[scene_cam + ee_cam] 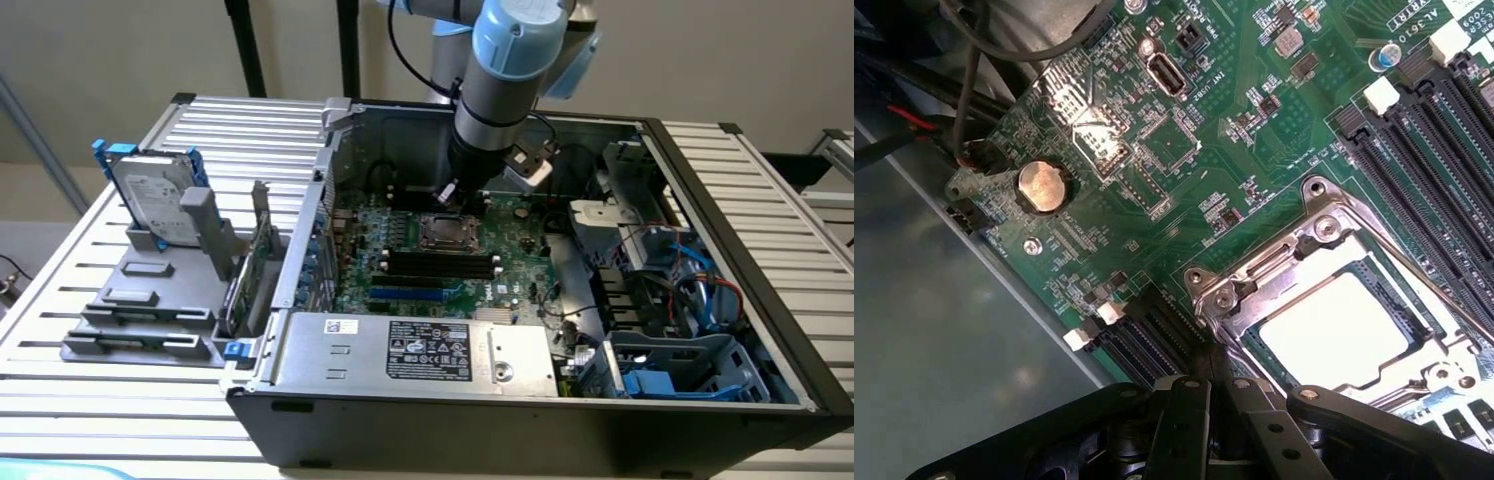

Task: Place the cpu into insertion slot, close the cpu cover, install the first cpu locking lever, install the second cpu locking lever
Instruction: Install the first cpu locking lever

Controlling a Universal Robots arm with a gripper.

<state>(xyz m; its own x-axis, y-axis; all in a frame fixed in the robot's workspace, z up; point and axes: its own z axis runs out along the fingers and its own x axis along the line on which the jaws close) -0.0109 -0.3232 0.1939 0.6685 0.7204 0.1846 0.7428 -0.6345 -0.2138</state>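
My pincer is pressed together, empty, poised at the socket's edge; the cpu sits seated inside, the cover lies down over it, framing its pale face.

Robot arm with pale blue joint caps, grey tube, black cable; black hand of bolted metal links.

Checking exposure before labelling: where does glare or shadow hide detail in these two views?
Wrist view: the cpu face is washed pale by glare, and the shut claw is a dark silhouette. Exterior view: the case front is in shadow, the socket dim.
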